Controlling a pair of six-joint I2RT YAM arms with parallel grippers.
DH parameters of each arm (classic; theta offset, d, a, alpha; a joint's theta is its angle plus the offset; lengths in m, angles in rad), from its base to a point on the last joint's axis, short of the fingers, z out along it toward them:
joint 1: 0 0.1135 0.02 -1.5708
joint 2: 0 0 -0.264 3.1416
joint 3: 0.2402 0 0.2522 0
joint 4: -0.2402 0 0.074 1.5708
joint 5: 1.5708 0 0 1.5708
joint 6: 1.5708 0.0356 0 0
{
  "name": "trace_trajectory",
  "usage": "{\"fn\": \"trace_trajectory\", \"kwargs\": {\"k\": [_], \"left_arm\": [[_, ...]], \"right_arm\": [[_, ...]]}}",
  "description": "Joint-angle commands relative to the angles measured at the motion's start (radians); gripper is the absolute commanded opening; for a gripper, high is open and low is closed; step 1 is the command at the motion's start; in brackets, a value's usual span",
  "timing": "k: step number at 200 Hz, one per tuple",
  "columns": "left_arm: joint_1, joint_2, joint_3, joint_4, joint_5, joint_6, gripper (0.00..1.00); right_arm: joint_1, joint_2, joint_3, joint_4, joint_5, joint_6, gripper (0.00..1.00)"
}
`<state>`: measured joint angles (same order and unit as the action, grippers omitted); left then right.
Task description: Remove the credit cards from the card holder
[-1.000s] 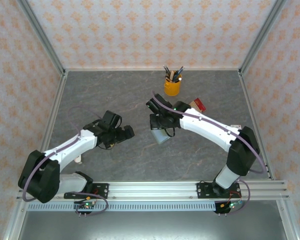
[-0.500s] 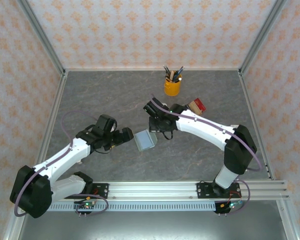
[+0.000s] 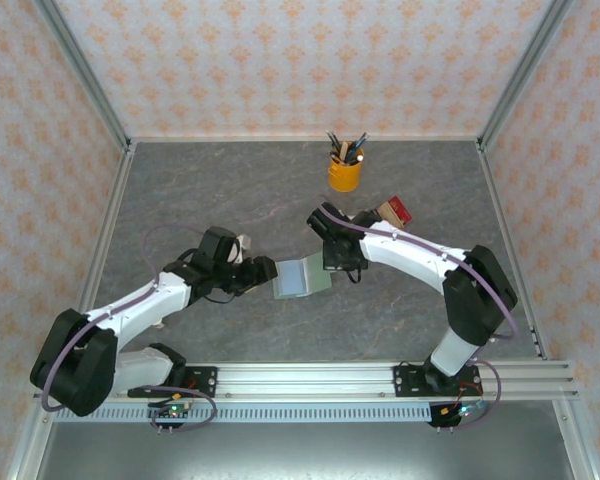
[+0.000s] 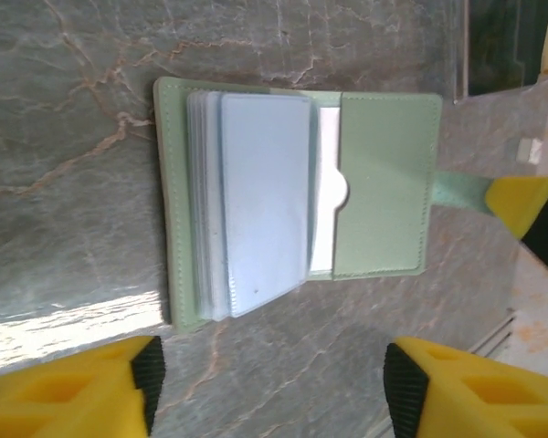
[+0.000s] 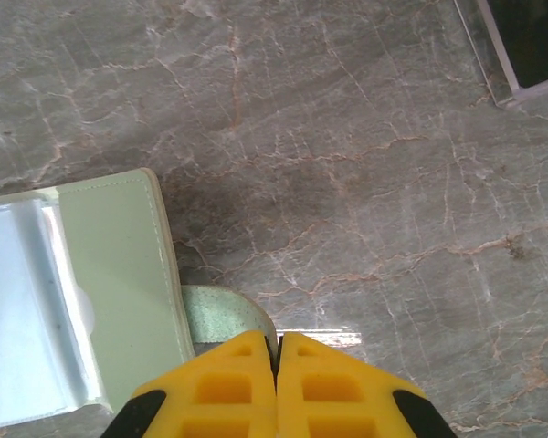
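Left tool [image 3: 264,270] hangs with its jaws apart and empty, just beside the open wallet [image 3: 298,278] held up off the worktop [image 3: 200,190], cards [image 4: 265,196] tucked in its clear sleeves. Right tool [image 5: 276,351] is pinched tight on the wallet's strap [image 5: 221,315]. A yellow pen pot [image 3: 344,174] stands near the far edge

No legible text, brand, number or sign: plain green leather on the card holder [image 4: 384,182], blank pale face on the card [image 4: 265,201] in its clear sleeve, unmarked yellow pen cup [image 3: 344,176].
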<state>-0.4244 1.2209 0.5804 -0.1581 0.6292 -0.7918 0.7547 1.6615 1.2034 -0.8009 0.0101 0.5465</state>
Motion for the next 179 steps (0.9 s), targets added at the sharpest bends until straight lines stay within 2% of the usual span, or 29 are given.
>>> {"fn": "trace_trajectory", "kwargs": {"k": [1,38,66,103,131,179], "left_arm": [[0.003,0.021,-0.002,0.085,0.054,-0.006,0.60],[-0.030,0.111,0.052,0.088,0.065,0.002,0.49],[-0.071,0.200,0.134,0.013,-0.009,0.026,0.44],[-0.085,0.309,0.215,-0.034,-0.066,0.016,0.41],[-0.087,0.362,0.255,-0.079,-0.105,0.019,0.40],[-0.088,0.429,0.300,-0.102,-0.098,0.009,0.40]], "right_arm": [[-0.018,0.036,-0.019,-0.001,0.031,-0.017,0.07],[-0.034,0.097,-0.017,0.026,0.036,-0.023,0.06],[-0.034,0.106,-0.049,0.059,0.053,-0.042,0.06],[-0.034,0.092,-0.074,0.079,0.077,-0.073,0.06],[-0.034,0.080,-0.097,0.116,0.027,-0.093,0.06],[-0.034,0.071,-0.116,0.139,0.003,-0.107,0.06]]}}
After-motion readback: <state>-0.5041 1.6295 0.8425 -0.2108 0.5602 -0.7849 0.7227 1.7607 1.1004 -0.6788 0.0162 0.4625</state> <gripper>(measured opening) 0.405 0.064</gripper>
